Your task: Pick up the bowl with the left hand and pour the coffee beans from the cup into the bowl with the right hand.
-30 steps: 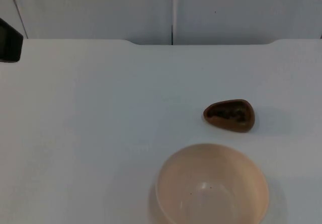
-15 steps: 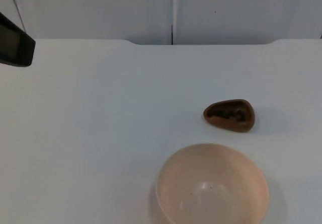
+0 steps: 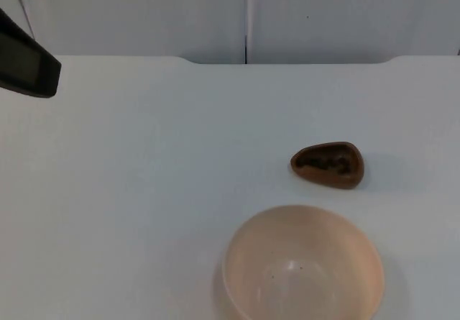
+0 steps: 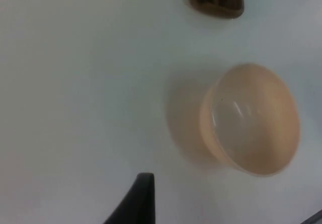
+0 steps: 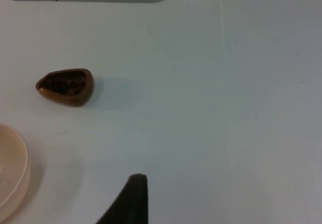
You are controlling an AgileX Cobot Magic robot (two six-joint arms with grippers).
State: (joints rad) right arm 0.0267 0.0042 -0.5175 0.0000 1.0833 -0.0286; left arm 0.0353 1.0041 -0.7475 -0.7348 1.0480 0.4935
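Sitting upright on the white bench, the pale peach bowl rests near the front edge, its mouth facing up. Just behind it and slightly toward the right arm's side stands the small brown cup, apart from the bowl, dark coffee beans inside. The cup is teardrop-shaped: its long axis runs across the bench, narrow end toward the left arm's side, broad end toward the right. The left arm reaches in above the bench's far left, well apart from both. The left claw looks down on bowl and cup; the right claw faces them too. Whether either claw's fingers are apart or together cannot be told.
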